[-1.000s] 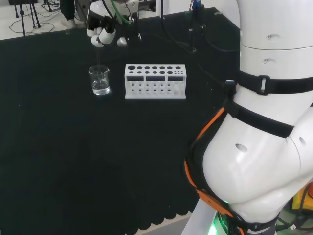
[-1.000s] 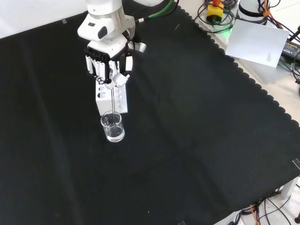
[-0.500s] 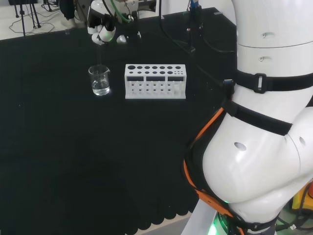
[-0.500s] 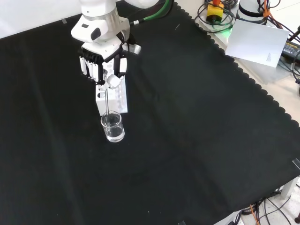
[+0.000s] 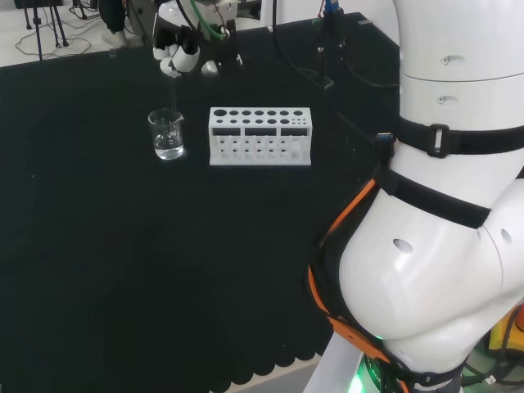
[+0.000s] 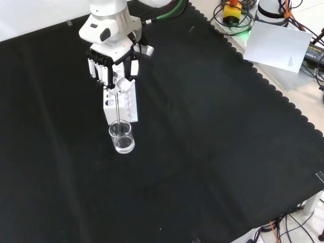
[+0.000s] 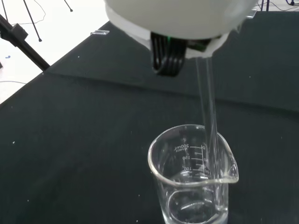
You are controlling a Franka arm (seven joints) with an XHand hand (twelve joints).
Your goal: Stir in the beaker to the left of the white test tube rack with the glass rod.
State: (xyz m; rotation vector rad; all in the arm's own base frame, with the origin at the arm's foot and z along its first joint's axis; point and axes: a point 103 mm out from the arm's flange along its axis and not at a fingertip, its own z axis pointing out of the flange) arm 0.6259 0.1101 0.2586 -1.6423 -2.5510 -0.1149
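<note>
A clear glass beaker (image 5: 166, 135) (image 6: 122, 137) (image 7: 194, 179) with a little clear liquid stands on the black cloth, just left of the white test tube rack (image 5: 260, 136) in the head view. In the front view the rack (image 6: 123, 107) lies right behind the beaker. The hand (image 5: 176, 53) (image 6: 112, 68) hangs above the beaker, its fingers curled and pinching the top of a thin glass rod (image 6: 119, 109) (image 7: 208, 112). The rod runs almost straight down into the beaker, close to the wall by the spout. A blurred white part of the hand (image 7: 173, 18) hides the rod's top.
The arm's big white links (image 5: 458, 205) fill the right of the head view. In the front view, a white sheet (image 6: 277, 43), cables and a yellow box with a red button (image 6: 232, 10) lie beyond the cloth's scalloped far right edge. Tripod legs and cables stand beyond the cloth's far edge in the head view.
The hand moved a little with the rod, then shifted slightly to the right in both views. The rod's lower end has stayed inside the beaker. Beaker and rack have not moved.
</note>
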